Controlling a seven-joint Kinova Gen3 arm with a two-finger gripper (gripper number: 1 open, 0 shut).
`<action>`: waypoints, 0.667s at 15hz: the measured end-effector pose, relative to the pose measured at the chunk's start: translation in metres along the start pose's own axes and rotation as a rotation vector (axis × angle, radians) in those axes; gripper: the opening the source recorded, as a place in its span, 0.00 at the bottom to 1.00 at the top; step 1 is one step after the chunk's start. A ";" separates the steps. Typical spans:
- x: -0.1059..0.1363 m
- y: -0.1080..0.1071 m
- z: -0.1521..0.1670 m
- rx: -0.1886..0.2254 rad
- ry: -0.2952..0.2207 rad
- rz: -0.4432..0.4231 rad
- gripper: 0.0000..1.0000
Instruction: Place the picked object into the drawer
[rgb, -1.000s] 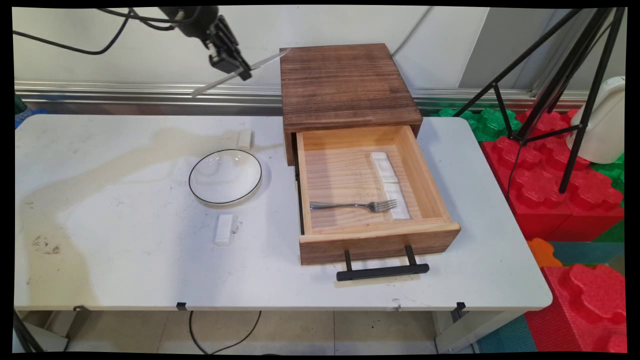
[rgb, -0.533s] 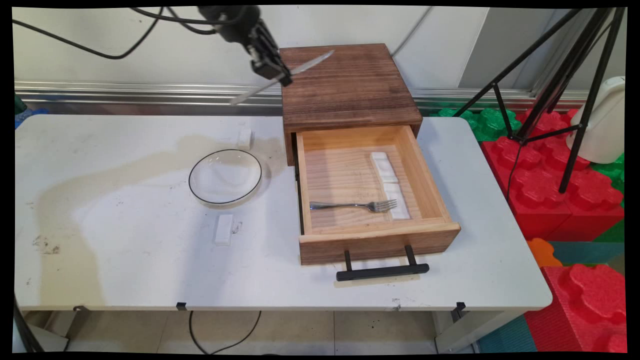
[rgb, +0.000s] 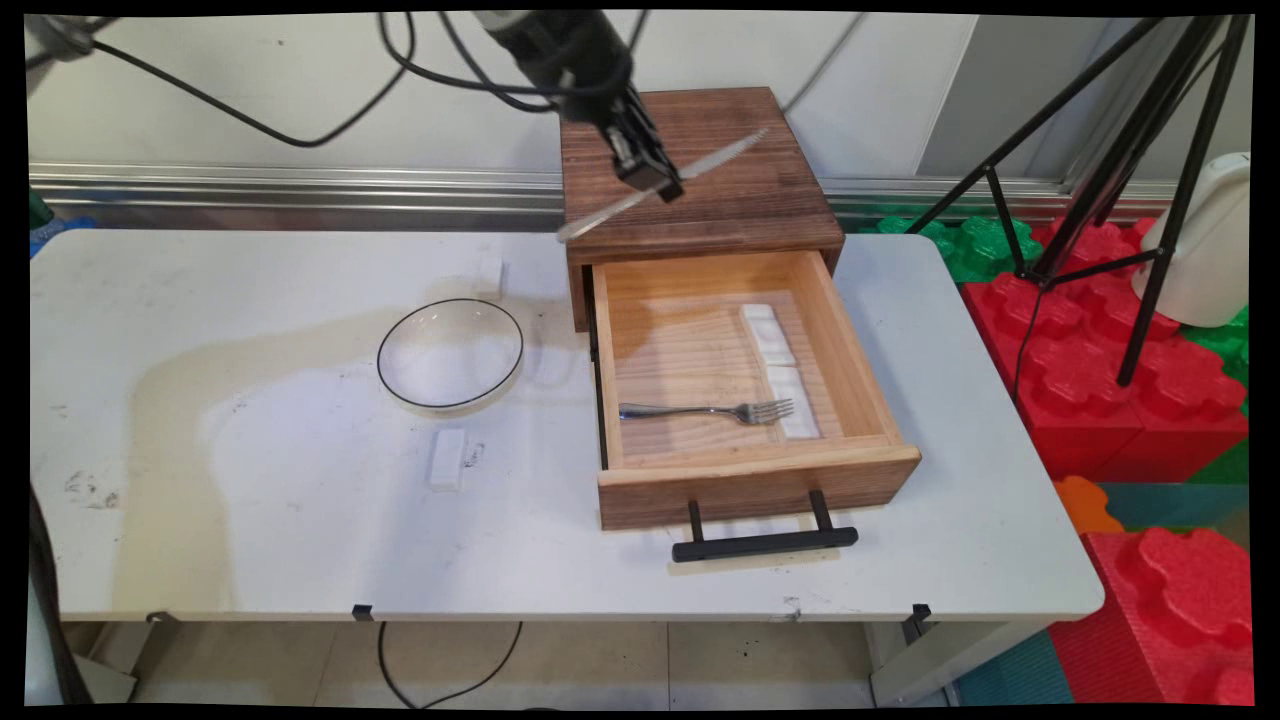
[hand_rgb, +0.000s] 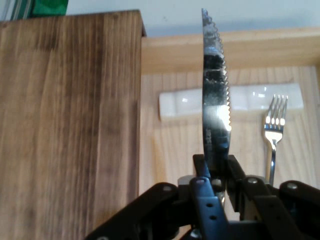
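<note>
Steel table knife (rgb: 660, 185), serrated along one edge, clamped across its middle by the black gripper (rgb: 650, 178); both fingers (hand_rgb: 202, 167) pinch the flat of the blade, closed tight on it. Main view: knife held in the air, tilted, one end low and out past the fingers toward the arm's side, the other end higher on the far side of the fingers, over the dark wooden top of the drawer cabinet (rgb: 700, 170). Gripper hangs above that top, near its front edge. Hand view: blade (hand_rgb: 215, 100) rises straight up from between the fingers, toothed edge facing the fork side. Beyond the fingertips and below them, the pulled-out drawer (rgb: 860, 350), pale wood inside. In it, a fork (rgb: 710, 410) lies flat, and under its tines runs a row of white rectangular blocks (rgb: 768, 333), set end to end; the fork's tines rest on the nearer one. Hand view puts the fork (hand_rgb: 275, 125) to one side of the blade and the white blocks (hand_rgb: 182, 105) crossing behind it. Drawer front carries a black bar handle (rgb: 765, 543). Well apart from the fingers, on the white table (rgb: 250, 520): a white plate (rgb: 450, 353) with a dark rim, a small white block (rgb: 448, 458) just in front of it, another white block (rgb: 489, 277) just behind it. Black cables (rgb: 300, 120) loop from the arm.
</note>
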 end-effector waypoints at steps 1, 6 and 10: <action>0.004 0.001 0.009 -0.004 0.002 0.001 0.00; 0.018 0.007 0.054 -0.021 0.010 0.007 0.00; 0.022 0.008 0.082 -0.027 0.010 0.013 0.00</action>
